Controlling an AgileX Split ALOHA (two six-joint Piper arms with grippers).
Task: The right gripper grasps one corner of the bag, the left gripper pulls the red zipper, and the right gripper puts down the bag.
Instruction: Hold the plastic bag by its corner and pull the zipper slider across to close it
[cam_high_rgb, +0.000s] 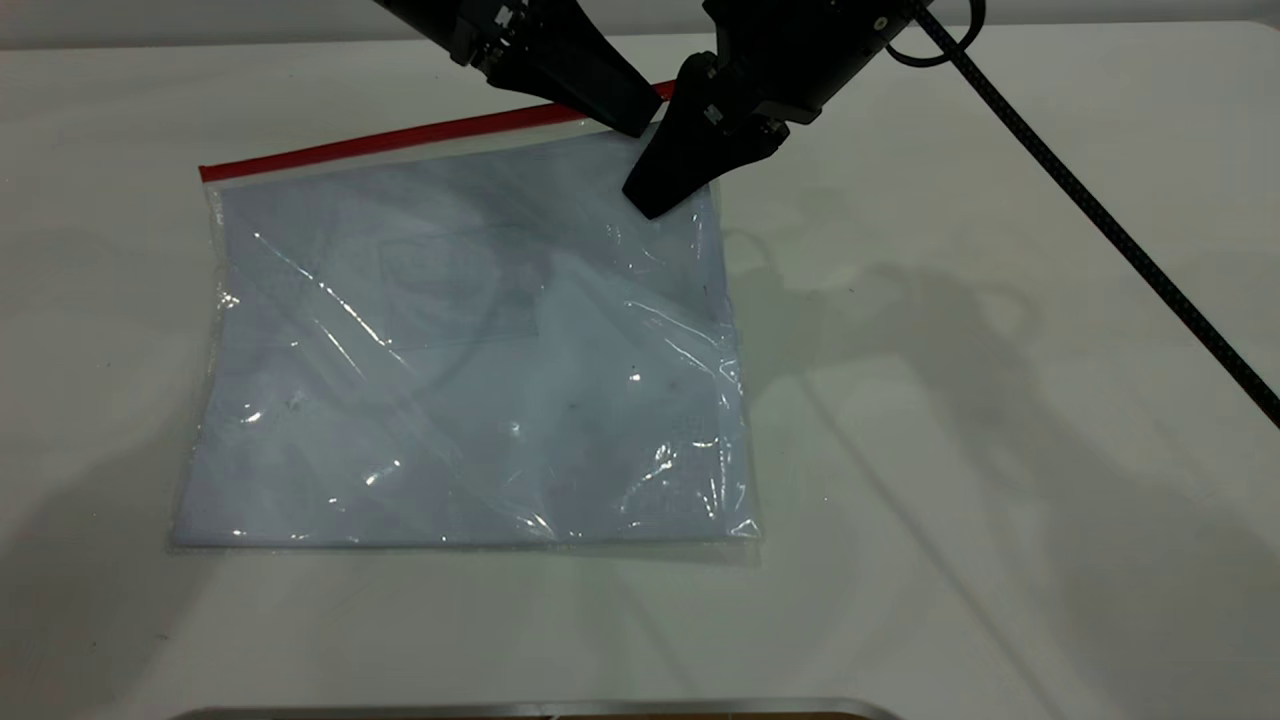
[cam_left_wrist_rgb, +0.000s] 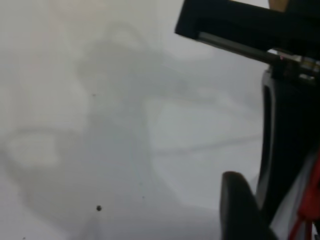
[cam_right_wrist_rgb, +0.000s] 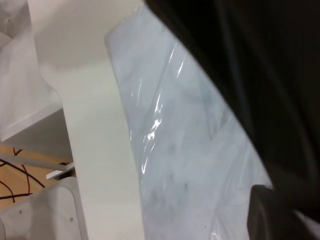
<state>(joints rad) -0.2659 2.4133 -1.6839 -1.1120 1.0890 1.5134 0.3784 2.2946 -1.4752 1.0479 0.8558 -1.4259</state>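
The bag (cam_high_rgb: 460, 350) is held up over the white table (cam_high_rgb: 1000, 500) by its far right corner, with much free table around its near and side edges. The red zipper (cam_high_rgb: 400, 140) is running along its far edge. The right gripper (cam_high_rgb: 650, 205) is holding the far right corner, the left gripper (cam_high_rgb: 635, 125) just beside it at the zipper's end; the right jaws are shut; how the left ones are standing I cannot tell

Red zipper (cam_high_rgb: 400, 140) end hidden behind right gripper.
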